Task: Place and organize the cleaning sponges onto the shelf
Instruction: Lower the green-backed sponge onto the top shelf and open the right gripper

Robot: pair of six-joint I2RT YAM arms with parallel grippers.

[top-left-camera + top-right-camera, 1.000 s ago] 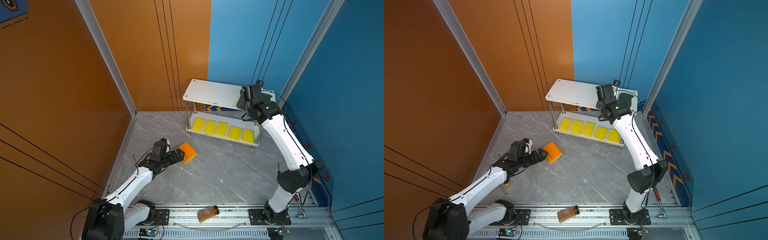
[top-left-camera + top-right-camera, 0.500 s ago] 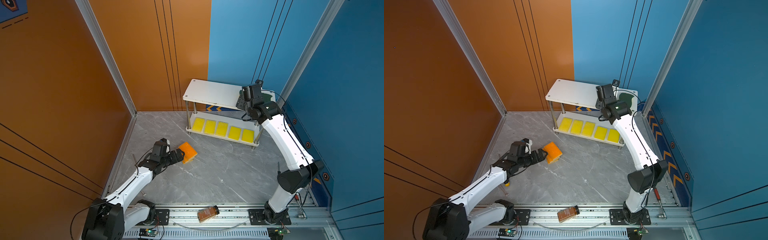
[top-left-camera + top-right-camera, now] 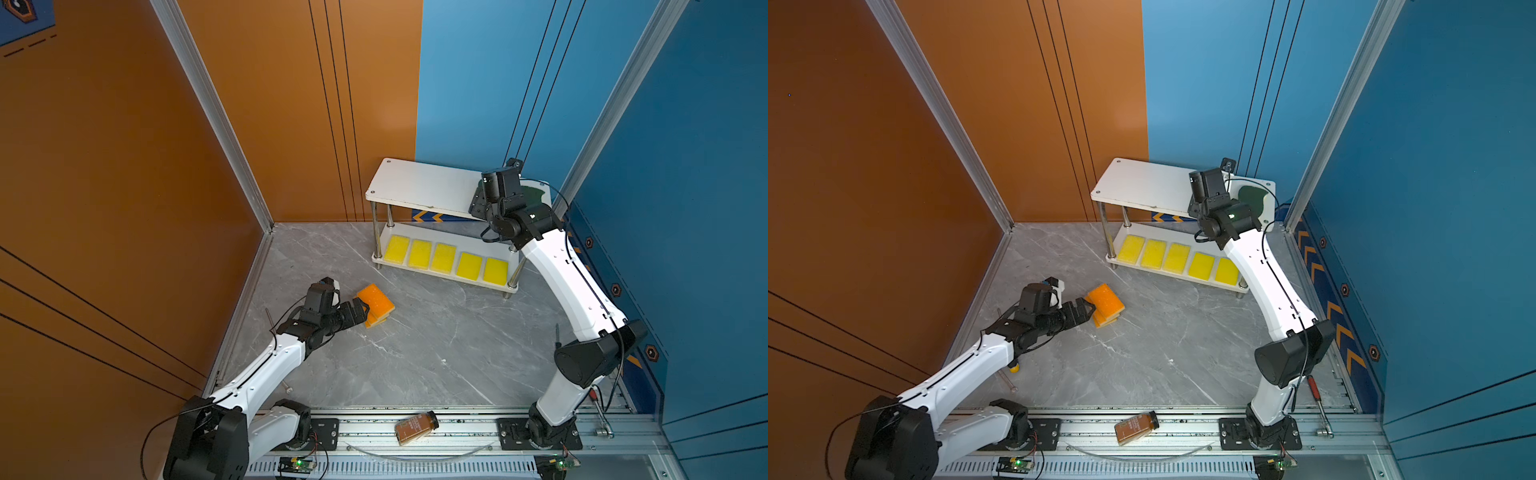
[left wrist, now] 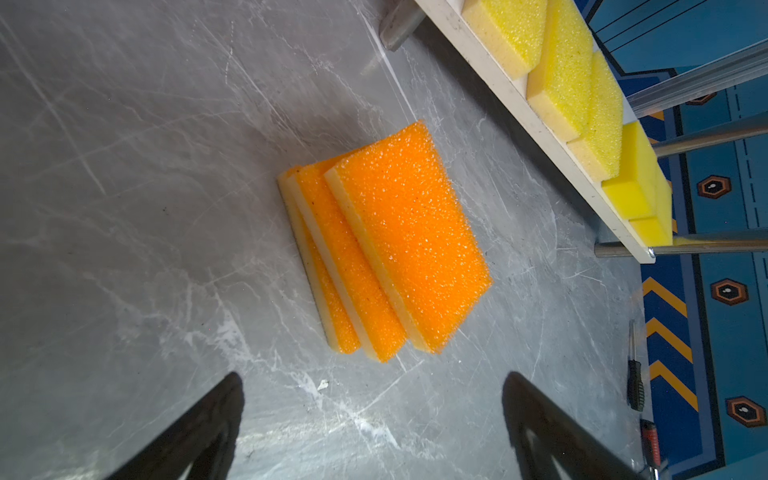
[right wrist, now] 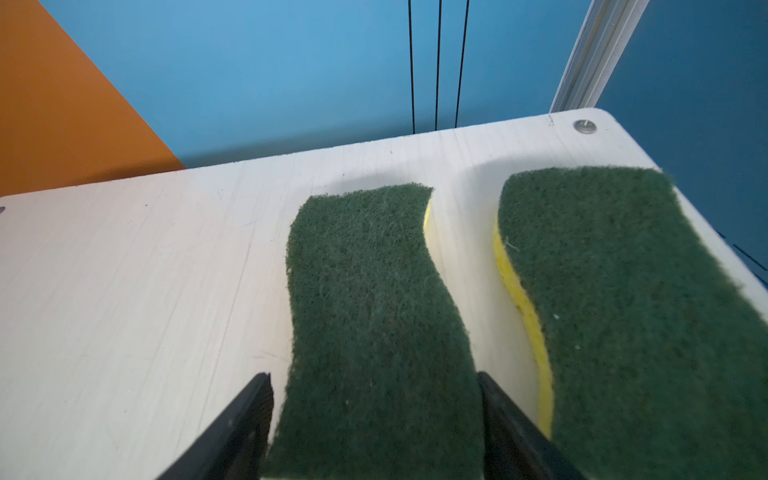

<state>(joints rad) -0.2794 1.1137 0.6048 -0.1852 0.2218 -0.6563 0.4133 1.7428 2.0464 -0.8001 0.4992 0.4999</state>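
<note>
Three stacked orange-topped foam sponges [image 4: 386, 249] on grey floor [image 3: 415, 353], short of white two-tier shelf [image 3: 415, 183] | left gripper [image 4: 372, 376] nearer, jaws apart, stack dead ahead, long axis roughly toward it | right gripper [image 5: 374, 376]: hold cannot be told

No legible text; brown bottle [image 3: 416, 432] label too small to read.

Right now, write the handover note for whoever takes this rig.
Left gripper: open, empty, facing the three orange sponges stacked on the table.
Right gripper: straddles one green sponge on the shelf's top board; grip unclear.
Done: five yellow sponges in a row on the lower board; other green sponge beside the first.
Left: shelve the orange three.
</note>
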